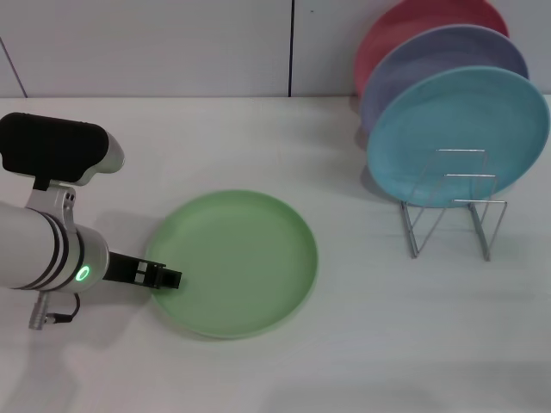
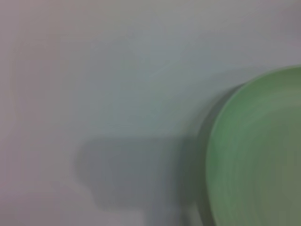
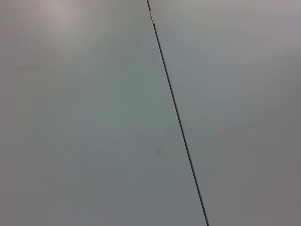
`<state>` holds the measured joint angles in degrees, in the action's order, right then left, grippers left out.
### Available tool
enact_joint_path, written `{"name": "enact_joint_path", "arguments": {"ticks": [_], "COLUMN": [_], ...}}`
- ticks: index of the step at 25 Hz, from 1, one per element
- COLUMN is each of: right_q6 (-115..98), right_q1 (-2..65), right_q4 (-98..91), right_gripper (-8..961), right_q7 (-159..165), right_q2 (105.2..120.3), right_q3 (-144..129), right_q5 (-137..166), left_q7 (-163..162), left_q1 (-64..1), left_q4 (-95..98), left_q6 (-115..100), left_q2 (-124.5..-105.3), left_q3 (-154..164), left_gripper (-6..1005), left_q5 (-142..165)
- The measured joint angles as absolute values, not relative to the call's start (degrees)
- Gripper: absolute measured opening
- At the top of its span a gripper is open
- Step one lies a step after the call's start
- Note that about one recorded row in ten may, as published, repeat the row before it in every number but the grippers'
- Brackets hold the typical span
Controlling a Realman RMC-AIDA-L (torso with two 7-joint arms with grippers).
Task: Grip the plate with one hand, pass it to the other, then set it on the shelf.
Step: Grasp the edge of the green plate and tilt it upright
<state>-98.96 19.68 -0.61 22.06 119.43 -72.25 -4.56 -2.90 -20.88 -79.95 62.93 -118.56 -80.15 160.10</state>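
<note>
The left gripper (image 1: 169,278) sits low at the green plate's (image 1: 234,261) left rim, its thin black tip touching or overlapping the edge. Whether its fingers are spread or pinching the rim cannot be told. Behind it the left arm (image 1: 47,254) reaches in from the left side, white and silver with black bands and a green light glowing on it. The right gripper shows in no view; the right wrist view holds only a pale flat surface crossed by one dark seam (image 3: 176,110).

The green plate lies flat on the white table (image 1: 387,344), left of centre and well apart from the rack (image 1: 455,206). In the left wrist view a part of the plate (image 2: 258,155) fills one corner over bare table.

No brand, label or writing can be read anywhere.

Count: four plates in all. One green, flat on the table. Three stand leaning in the one wire rack: blue plate (image 1: 456,133) in front, lavender plate (image 1: 430,60) behind it, red plate (image 1: 405,26) at the back.
</note>
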Motion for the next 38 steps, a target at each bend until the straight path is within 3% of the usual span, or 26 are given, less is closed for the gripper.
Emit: {"name": "enact_joint_path", "arguments": {"ticks": [24, 38], "right_q6": [-99.0, -98.7], "right_q1": [19.7, 19.9], "right_q4": [-0.8, -1.0], "right_gripper": [739, 738], "right_q7": [22.1, 22.1], "right_q2": [119.41, 119.35], "right_q3": [-72.2, -72.2], "right_q5": [-4.5, -4.5], "left_q7": [-2.8, -2.8], "left_q1": [-25.0, -26.1], "left_q4": [-76.7, -75.9], "left_q6": [63.4, 63.6], "left_q2": [-118.47, -118.42], "left_q3": [-80.5, -81.1], "left_gripper": [791, 343], "left_q5": [160.1, 160.0]}}
